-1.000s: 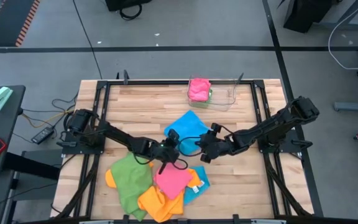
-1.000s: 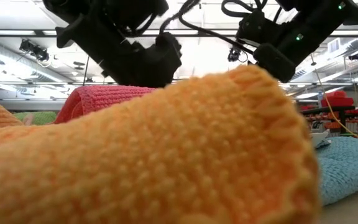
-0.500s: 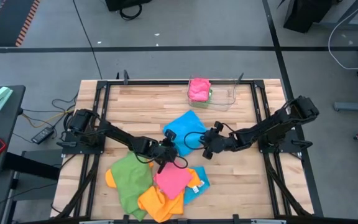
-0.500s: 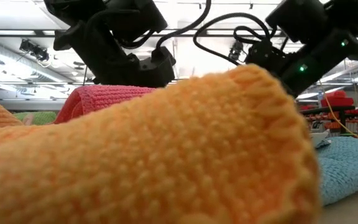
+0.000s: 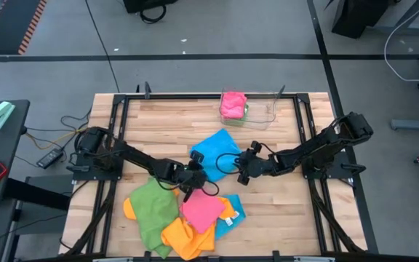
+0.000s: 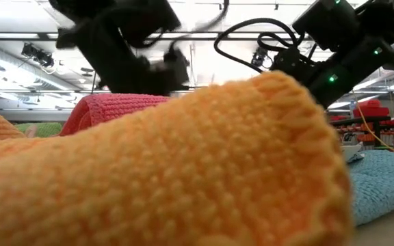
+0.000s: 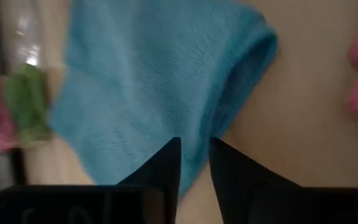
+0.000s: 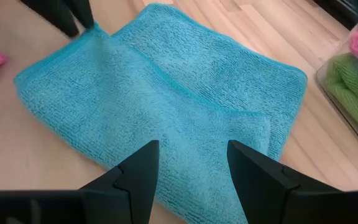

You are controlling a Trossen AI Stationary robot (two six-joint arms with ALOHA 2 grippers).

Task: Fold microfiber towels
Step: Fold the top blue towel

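Sky-blue terry, the towel [image 5: 217, 151] lies folded near the middle of the wooden table [image 5: 166, 124], its looped pile and stitched hem plain in the right wrist view. It looks light, limp and slightly grippy, so it should drape rather than hold a crease; the firmer hemmed corners or the doubled fold edge are likely the best places to pinch.

The left gripper [image 5: 195, 171] sits at the cloth's near corner, its fingers [image 7: 166, 165] parted by only a narrow slit with the blue edge just beyond the tips; whether any fabric remains between them cannot be told. The right gripper [image 5: 243, 171] hovers at the opposite edge, fingers [image 8: 142, 171] spread wide above the cloth, gripping nothing.

A heap of green, pink and orange towels [image 5: 177, 218] waits at the table's front. In the clear tray [image 5: 264, 116] at the back rest pink and green folded towels.
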